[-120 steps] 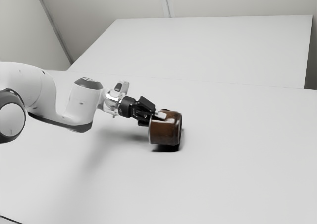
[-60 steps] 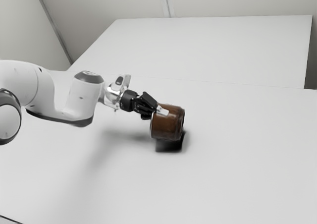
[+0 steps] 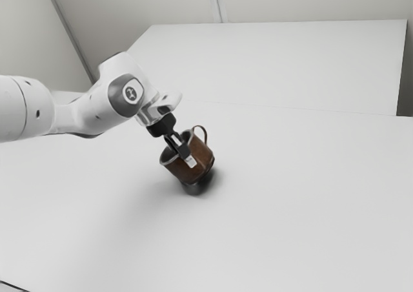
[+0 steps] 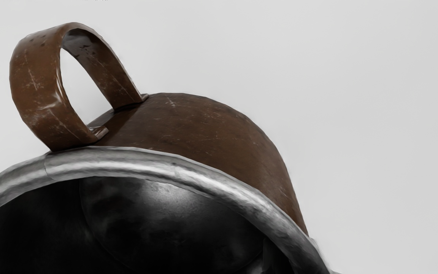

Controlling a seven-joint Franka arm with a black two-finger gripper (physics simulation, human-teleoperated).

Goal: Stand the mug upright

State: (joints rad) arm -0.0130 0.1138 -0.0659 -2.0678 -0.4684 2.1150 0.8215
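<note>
One mug [image 3: 202,155], one gripper [image 3: 183,154], one table [image 3: 297,201].

Exterior view. The white arm [image 3: 97,111] enters from the exterior view's left and slopes down to the mug. The mug hangs tilted over the table, well in from the table's far edge, with a dark shadow [image 3: 195,188] just below it. Contact between base and table: cannot tell. Mouth faces obliquely up toward the arm; base points down toward the exterior view's right. Handle [image 3: 206,134] stands on the side toward the far edge. Gripper is clamped on the mug's wall: one finger reaches in through the mouth, the other lies along the outside, its pale tip [image 3: 191,162] against the brown surface. Beyond the far edge, a broad white panel [image 3: 277,62].

Wrist view. The mug's mouth opens toward the gripper. Rim [image 4: 177,166] is thick, grey and metallic, curving across close to the camera; outer wall brown, with fine pale scratches. The handle, a flat brown band, arches out from the wall near the rim. Interior [image 4: 165,220] dark, with a dull sheen on part of it and a round outline deeper in; contents cannot be told in the shade. Pale grey tabletop lies behind the mug.
</note>
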